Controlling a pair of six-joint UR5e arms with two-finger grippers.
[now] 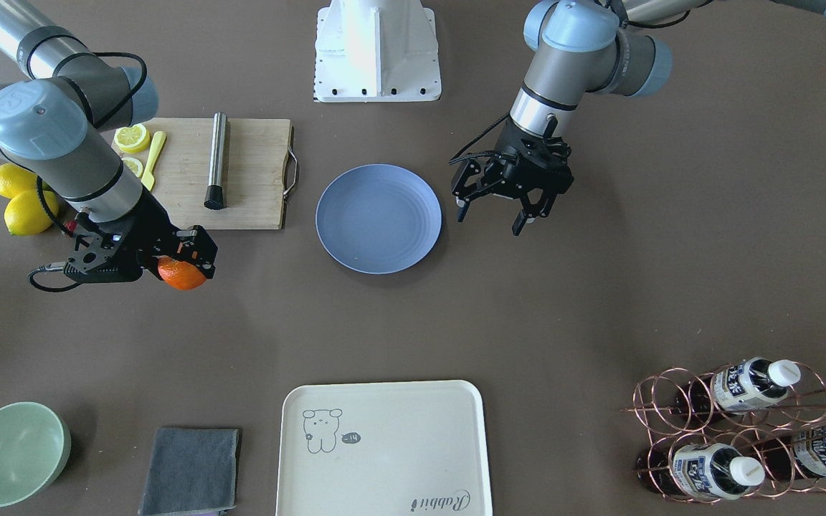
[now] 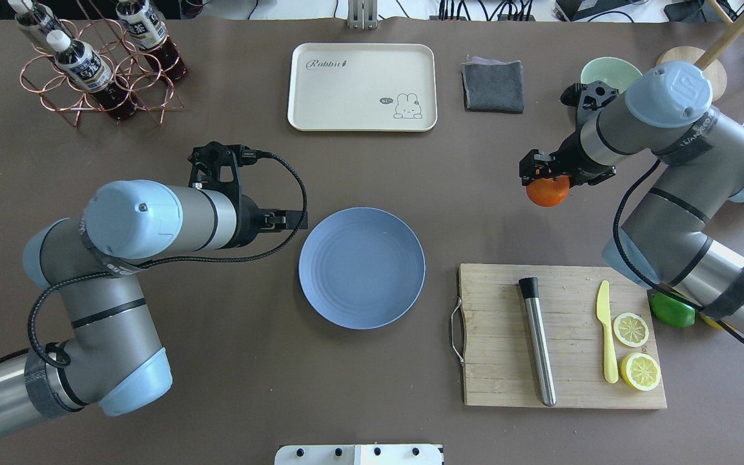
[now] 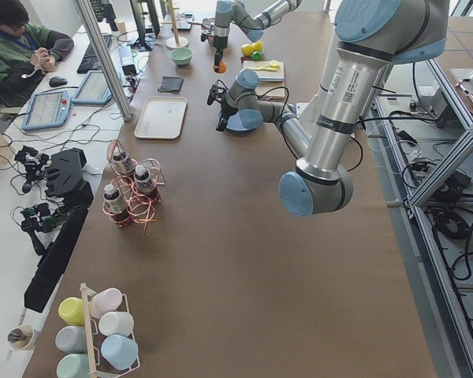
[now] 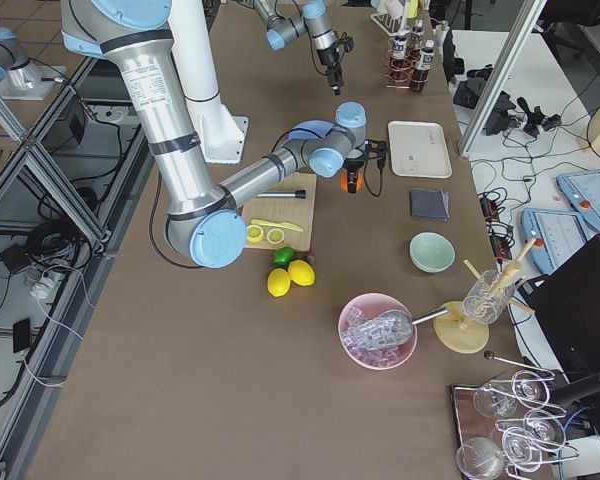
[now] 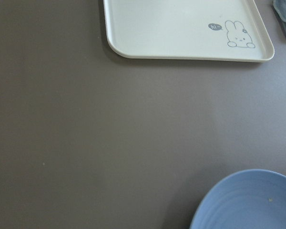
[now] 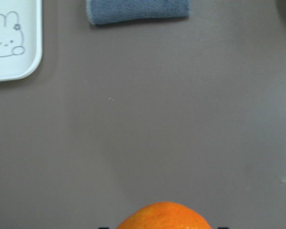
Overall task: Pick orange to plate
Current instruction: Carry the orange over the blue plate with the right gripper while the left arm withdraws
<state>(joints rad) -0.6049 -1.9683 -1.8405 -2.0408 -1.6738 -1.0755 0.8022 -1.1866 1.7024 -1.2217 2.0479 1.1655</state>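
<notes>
My right gripper [image 2: 545, 177] is shut on the orange [image 2: 547, 191], a small bright-orange fruit held above the bare table, to the right of the plate. The front-facing view shows that same orange [image 1: 182, 274] between the black fingers, just past the cutting board's corner, and its top fills the lower edge of the right wrist view [image 6: 164, 217]. Round, blue-grey and with nothing on it, the plate [image 2: 361, 268] lies at the table's middle. Beside the plate's other side, my left gripper [image 1: 490, 221] hangs open and holds nothing.
A wooden cutting board [image 2: 566, 387] carries a metal muddler [image 2: 537, 339], a yellow knife [image 2: 606, 329] and lemon slices [image 2: 640, 371]. A lime [image 2: 672, 311] and two lemons [image 1: 22, 201] lie beside it. At the far side stand a cream tray [image 2: 362, 87], grey cloth [image 2: 493, 85], green bowl [image 2: 608, 70] and bottle rack [image 2: 97, 71].
</notes>
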